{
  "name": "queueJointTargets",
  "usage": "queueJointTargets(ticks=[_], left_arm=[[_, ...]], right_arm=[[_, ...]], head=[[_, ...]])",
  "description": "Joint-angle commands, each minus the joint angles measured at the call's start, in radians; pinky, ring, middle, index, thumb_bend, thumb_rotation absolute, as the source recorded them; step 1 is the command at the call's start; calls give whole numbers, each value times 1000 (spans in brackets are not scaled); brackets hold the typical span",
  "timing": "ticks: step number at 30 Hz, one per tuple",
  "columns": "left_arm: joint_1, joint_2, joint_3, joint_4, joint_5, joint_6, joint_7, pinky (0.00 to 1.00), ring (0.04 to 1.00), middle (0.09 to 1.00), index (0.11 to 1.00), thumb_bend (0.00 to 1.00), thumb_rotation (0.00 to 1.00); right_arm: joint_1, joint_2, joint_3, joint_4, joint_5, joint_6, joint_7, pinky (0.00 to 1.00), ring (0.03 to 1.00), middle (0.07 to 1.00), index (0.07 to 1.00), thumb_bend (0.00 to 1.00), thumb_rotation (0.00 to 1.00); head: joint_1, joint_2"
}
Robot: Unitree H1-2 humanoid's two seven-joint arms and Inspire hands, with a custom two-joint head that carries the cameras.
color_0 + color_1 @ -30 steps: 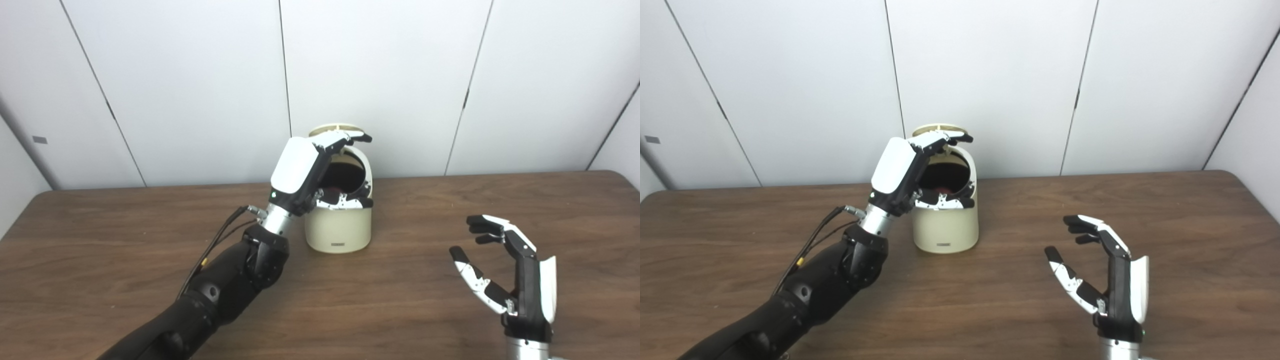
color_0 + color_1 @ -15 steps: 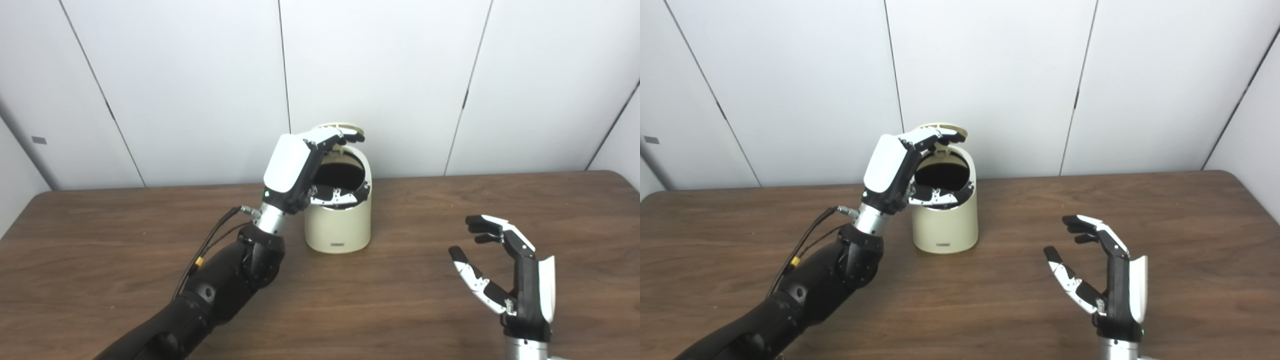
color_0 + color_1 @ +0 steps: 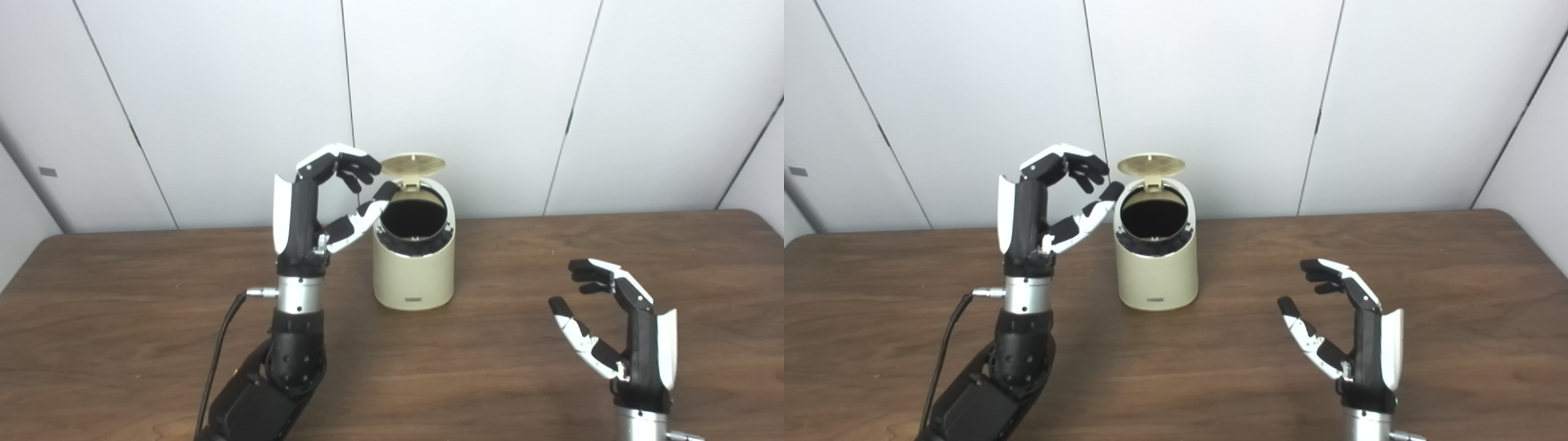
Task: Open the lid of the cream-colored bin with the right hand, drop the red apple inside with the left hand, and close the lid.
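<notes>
The cream-colored bin (image 3: 414, 269) stands at the middle back of the table with its round lid (image 3: 413, 164) tipped up at the rear. Its dark mouth faces me and no apple shows inside or anywhere on the table. My left hand (image 3: 315, 205) is raised upright just left of the bin, open and empty, thumb near the rim. My right hand (image 3: 618, 324) hovers open over the table to the front right, well apart from the bin, holding nothing.
The brown wooden table (image 3: 502, 380) runs wall to wall, backed by white wall panels (image 3: 465, 92). A cable (image 3: 217, 361) hangs from my left forearm.
My left hand drew back from over the bin's mouth to the left and turned upright. The red apple, glimpsed inside the bin a second ago, no longer shows. My right hand barely moved.
</notes>
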Motion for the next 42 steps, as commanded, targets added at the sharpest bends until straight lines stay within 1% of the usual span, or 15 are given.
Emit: queueJointTargets(ticks=[1, 3, 5, 6, 7, 8, 9, 11, 15, 19, 22, 24, 27, 34, 42], left_arm=[[30, 0, 39, -82, -6, -15, -26, 345, 424, 491, 506, 501, 0], [103, 12, 69, -130, 4, -15, -46, 392, 454, 485, 510, 505, 0], [161, 12, 99, -159, -25, -15, -91, 435, 503, 522, 504, 496, 41], [201, 9, 117, -177, -80, -15, -136, 462, 530, 558, 530, 485, 183], [234, 4, 135, -190, -126, -15, -179, 494, 562, 590, 591, 474, 443], [256, -2, 151, -198, -157, -15, -215, 532, 597, 625, 643, 481, 647], [289, -7, 174, -204, -188, -15, -250, 536, 601, 628, 648, 482, 667], [337, -15, 212, -206, -224, -15, -310, 617, 670, 687, 705, 570, 764], [392, -26, 284, -185, -251, -15, -420, 650, 707, 726, 744, 572, 806], [424, -44, 343, -147, -248, -15, -499, 631, 712, 742, 755, 576, 811], [436, -63, 380, -114, -231, -15, -532, 613, 710, 747, 759, 582, 810], [439, -78, 402, -94, -225, -15, -549, 622, 710, 746, 755, 587, 805], [441, -98, 426, -73, -227, -15, -575, 623, 702, 738, 747, 575, 791], [444, -133, 468, -57, -217, -14, -622, 609, 690, 729, 733, 541, 774], [448, -156, 488, -60, -176, -15, -617, 600, 684, 721, 724, 558, 787]], right_arm=[[39, 1, 18, 108, -14, -37, -14, 520, 611, 643, 634, 290, 332], [35, -12, 23, 74, -37, -24, 15, 534, 626, 660, 657, 306, 353], [30, -34, 31, 40, -44, -10, 55, 572, 670, 703, 714, 358, 474], [20, -55, 38, 18, -49, -2, 87, 599, 698, 732, 747, 396, 540], [9, -73, 43, 0, -52, 2, 113, 633, 733, 768, 786, 442, 615], [2, -85, 46, -11, -54, 4, 131, 667, 771, 810, 828, 485, 677], [-17, -103, 48, -32, -58, 17, 160, 670, 774, 815, 832, 489, 684], [-52, -125, 45, -80, -69, 56, 217, 721, 831, 882, 901, 639, 802], [-175, -168, 47, -199, -70, 147, 353, 765, 885, 929, 935, 743, 879], [-329, -220, 58, -387, -92, 384, 591, 865, 936, 947, 957, 805, 949], [-463, -238, 75, -477, -145, 545, 753, 841, 937, 934, 936, 875, 971], [-534, -244, 90, -498, -196, 607, 820, 825, 938, 930, 931, 916, 986], [-614, -252, 105, -489, -222, 655, 881, 814, 956, 944, 942, 943, 962], [-760, -287, 178, -378, -301, 659, 985, 842, 976, 964, 951, 926, 902], [-865, -292, 266, -230, -358, 682, 1104, 909, 975, 921, 916, 952, 893]], head=[[-1, 1], [-1, 2], [-2, 0], [-3, -1], [-3, -1], [-2, -2], [0, -2], [2, -1], [-3, -6], [-1, -5], [-4, -6], [-6, -6], [-10, -5], [-6, -2], [-4, -1]])
